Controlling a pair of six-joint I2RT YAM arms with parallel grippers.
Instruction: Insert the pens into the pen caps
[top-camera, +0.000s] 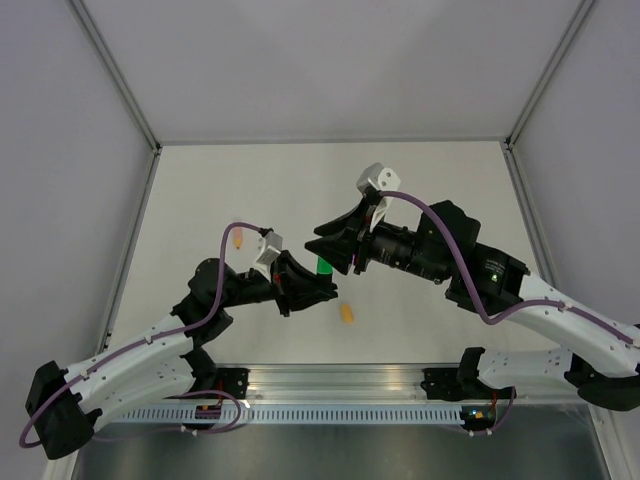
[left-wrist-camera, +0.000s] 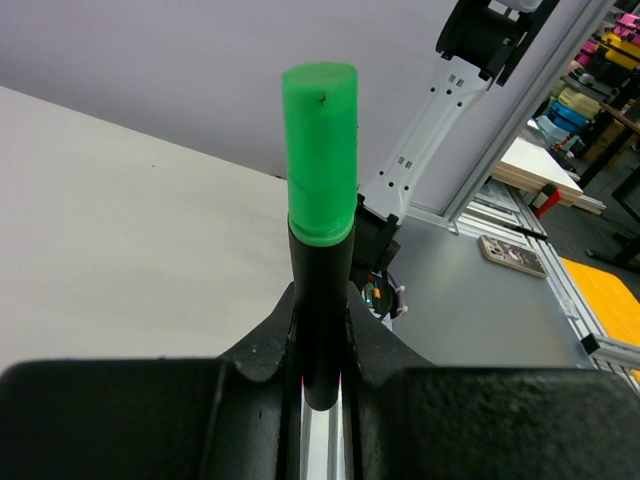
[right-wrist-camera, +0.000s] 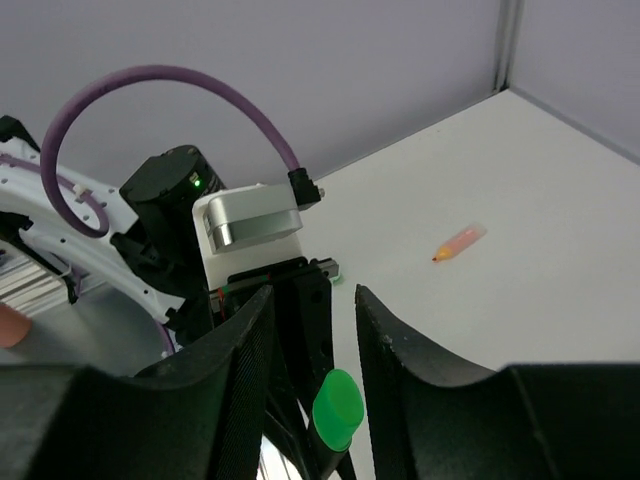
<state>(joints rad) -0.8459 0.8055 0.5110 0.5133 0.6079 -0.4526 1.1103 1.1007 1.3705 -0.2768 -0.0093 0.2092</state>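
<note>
My left gripper (top-camera: 312, 284) (left-wrist-camera: 320, 318) is shut on the black pen (left-wrist-camera: 320, 300), which points up out of its jaws. The green cap (left-wrist-camera: 320, 150) sits on the pen's end and also shows in the top view (top-camera: 324, 267). My right gripper (top-camera: 326, 246) (right-wrist-camera: 312, 300) is open, with its fingers above the green cap (right-wrist-camera: 335, 408) and not touching it. The pale pink-orange pen (top-camera: 240, 240) (right-wrist-camera: 460, 241) lies on the table at the far left. The orange-yellow cap (top-camera: 347, 314) lies on the table near the front, right of my left gripper.
The white table (top-camera: 440, 190) is walled at the back and both sides. An aluminium rail (top-camera: 340, 385) with both arm bases runs along the near edge. The two arms meet nose to nose over the table's middle.
</note>
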